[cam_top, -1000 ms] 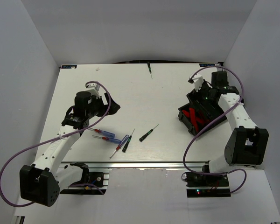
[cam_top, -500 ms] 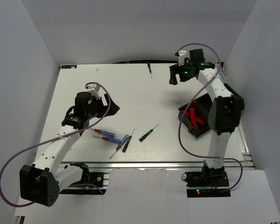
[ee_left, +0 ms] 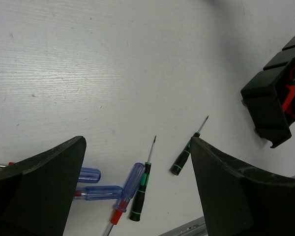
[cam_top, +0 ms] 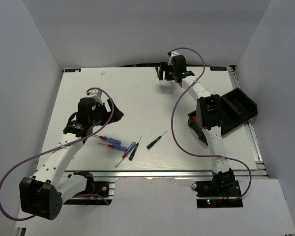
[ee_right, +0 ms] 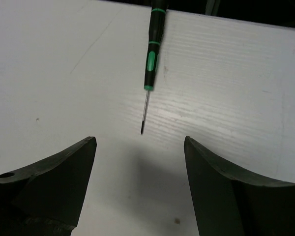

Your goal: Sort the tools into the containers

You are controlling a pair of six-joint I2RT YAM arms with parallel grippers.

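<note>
My right gripper (cam_top: 162,73) (ee_right: 139,140) is open and empty, stretched to the table's far edge. A black-green screwdriver (ee_right: 153,54) (cam_top: 159,79) lies just beyond its fingertips. My left gripper (cam_top: 111,114) (ee_left: 137,142) is open and empty, above a cluster of screwdrivers. The cluster has blue-and-red ones (cam_top: 114,143) (ee_left: 130,183) and two black-green ones (ee_left: 141,194) (ee_left: 183,157) (cam_top: 156,140). One black bin (cam_top: 239,105) sits at the right. It holds a red knife (ee_left: 291,93) and is partly hidden under the right arm in the top view.
Grey walls enclose the table on three sides. The right arm's links and purple cable (cam_top: 174,118) cross over the right-middle of the table. A metal rail (cam_top: 152,172) runs along the near edge.
My right arm has swung from over the knife bin to the far edge, ending over the lone black-green screwdriver. My left arm has barely moved.
</note>
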